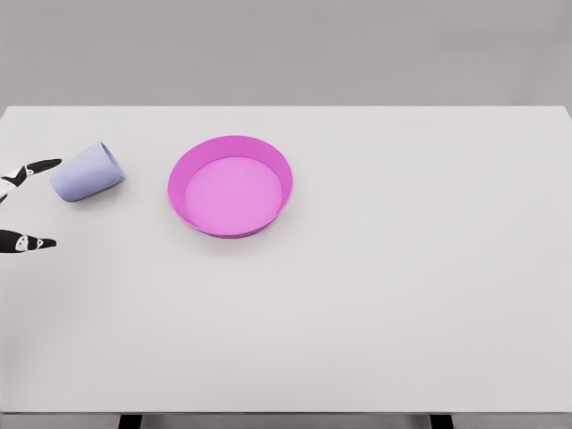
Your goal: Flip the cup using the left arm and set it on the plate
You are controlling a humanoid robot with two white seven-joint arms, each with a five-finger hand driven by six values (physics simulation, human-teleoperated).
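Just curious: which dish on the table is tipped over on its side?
The pale blue cup, lying beside the left hand; the pink plate sits flat.

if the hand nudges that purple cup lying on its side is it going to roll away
Probably yes: the cup lies on its side on the flat table, so a nudge could roll it. Its tapered shape suggests a curved path. It looks rigid. The left robot hand has open fingers beside it.

A white table (375,313) on dark legs (130,421) stands before a plain grey wall (286,49).
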